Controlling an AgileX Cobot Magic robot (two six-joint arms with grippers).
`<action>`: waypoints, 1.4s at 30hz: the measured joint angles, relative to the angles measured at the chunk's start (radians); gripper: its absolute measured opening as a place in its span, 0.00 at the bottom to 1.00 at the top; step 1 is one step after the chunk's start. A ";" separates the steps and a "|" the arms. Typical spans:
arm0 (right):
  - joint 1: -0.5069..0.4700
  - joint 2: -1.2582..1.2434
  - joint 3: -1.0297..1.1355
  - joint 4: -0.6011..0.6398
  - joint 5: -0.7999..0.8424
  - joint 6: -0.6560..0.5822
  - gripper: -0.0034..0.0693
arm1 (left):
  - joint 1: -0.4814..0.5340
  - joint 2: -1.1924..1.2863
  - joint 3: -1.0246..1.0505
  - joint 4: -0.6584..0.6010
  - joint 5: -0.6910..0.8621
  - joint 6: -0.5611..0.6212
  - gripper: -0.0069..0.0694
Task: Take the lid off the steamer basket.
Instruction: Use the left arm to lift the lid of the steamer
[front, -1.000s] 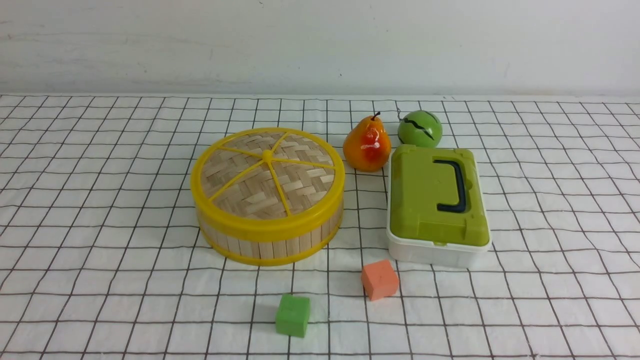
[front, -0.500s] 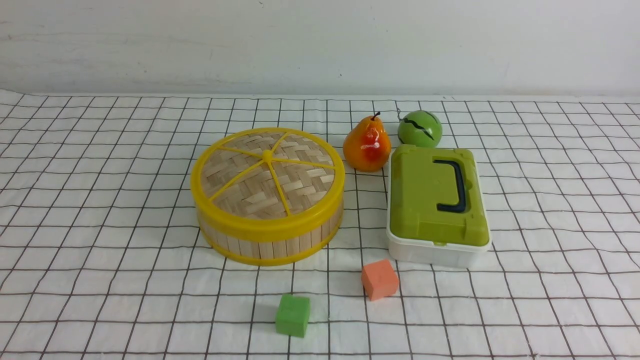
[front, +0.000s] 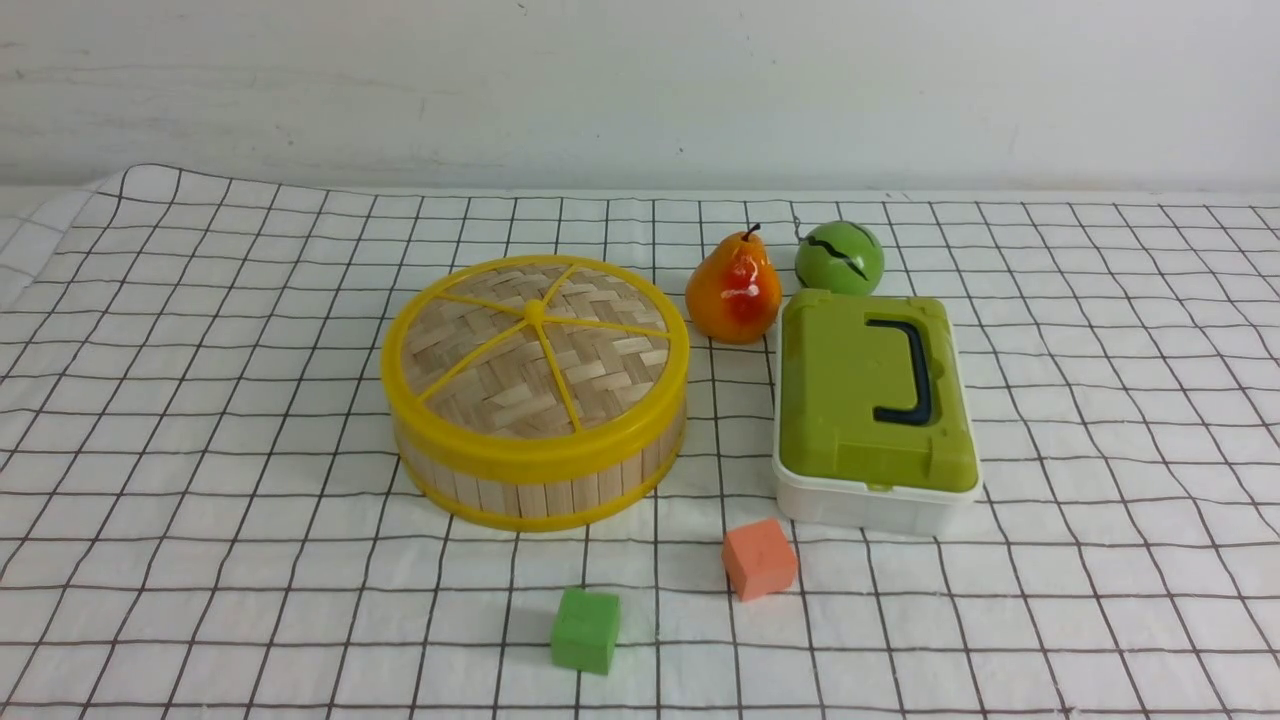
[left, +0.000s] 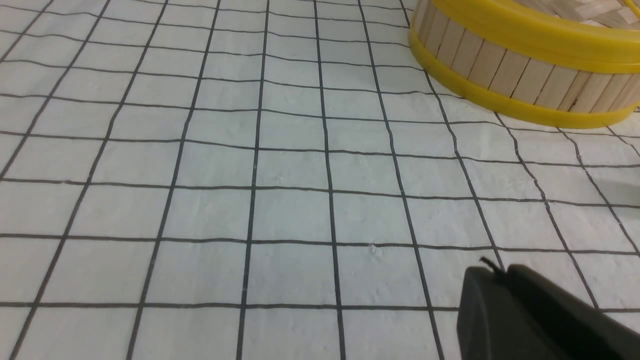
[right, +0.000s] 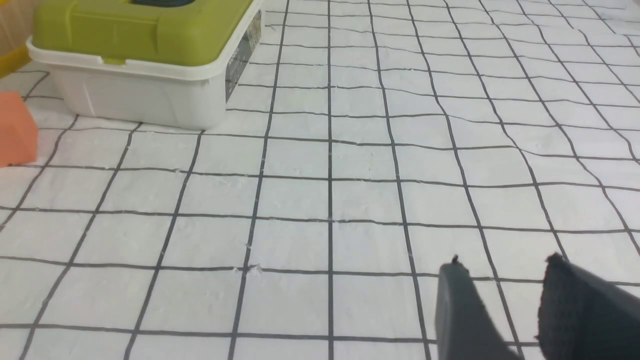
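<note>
Left pincer (left: 500, 270): fingers pressed together, no gap I could make out, nothing held, just above the checked cloth (left: 280, 165). Right pincer (right: 504, 261): narrow gap with cloth showing through, empty, touching nothing. The lid (front: 535, 345) sat flat and fully seated on the steamer basket (front: 540, 488). The basket lay ahead of the left pincer, well apart, with bare cloth between. In the front view neither pincer showed. From the basket, the green-topped box (front: 875, 400) lay at 3 o'clock, the pear (front: 733, 290) at 1, and the orange cube (front: 760, 558) at 4.
</note>
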 joint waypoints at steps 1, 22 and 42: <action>0.000 0.000 0.000 0.000 0.000 0.000 0.38 | 0.000 0.000 0.000 0.000 0.000 0.000 0.13; 0.000 0.000 0.000 0.000 0.000 0.000 0.38 | 0.000 0.000 0.000 0.000 -0.099 0.000 0.16; 0.000 0.000 0.000 0.000 0.000 0.000 0.38 | 0.000 0.000 -0.050 -0.063 -0.990 -0.339 0.15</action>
